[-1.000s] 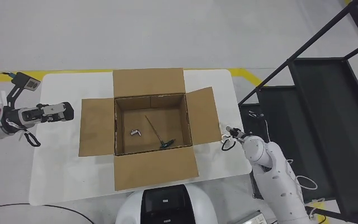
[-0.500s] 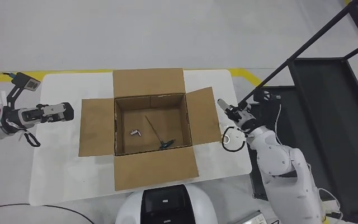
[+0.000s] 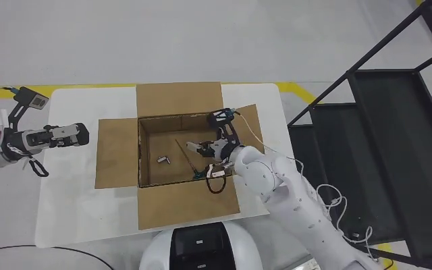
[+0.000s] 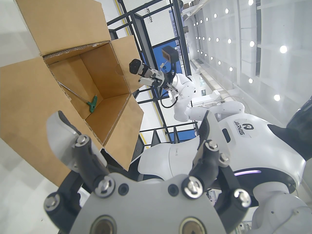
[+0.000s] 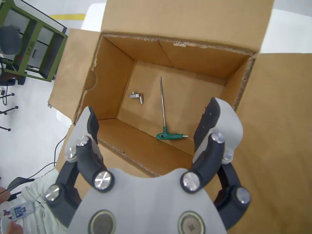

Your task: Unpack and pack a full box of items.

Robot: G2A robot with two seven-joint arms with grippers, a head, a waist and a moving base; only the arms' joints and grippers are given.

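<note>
An open cardboard box [image 3: 118, 154] stands in the middle of the white table [image 3: 74, 202], all flaps folded out. On its floor lie a T-handle hex key [image 3: 182, 148] with a green grip [image 5: 168, 136] and a small bent metal piece [image 3: 164, 160] [image 5: 136, 96]. My right gripper [image 3: 201, 154] hangs over the box's right half, above the hex key, open and holding nothing [image 5: 152, 113]. My left gripper [image 3: 82, 133] sits over the table left of the box, also open with nothing in it [image 4: 132, 122]. The left wrist view looks into the box [image 4: 61, 25] at the green grip [image 4: 92, 103].
A dark metal rack [image 3: 378, 135] stands just off the table's right side. A green cart [image 5: 29, 49] stands on the floor beyond the box's left flap. Bare table lies on both sides of the box.
My right arm has swung from the table's right edge leftward to above the box's opening. The left arm, the box and both items have stayed where they were.
</note>
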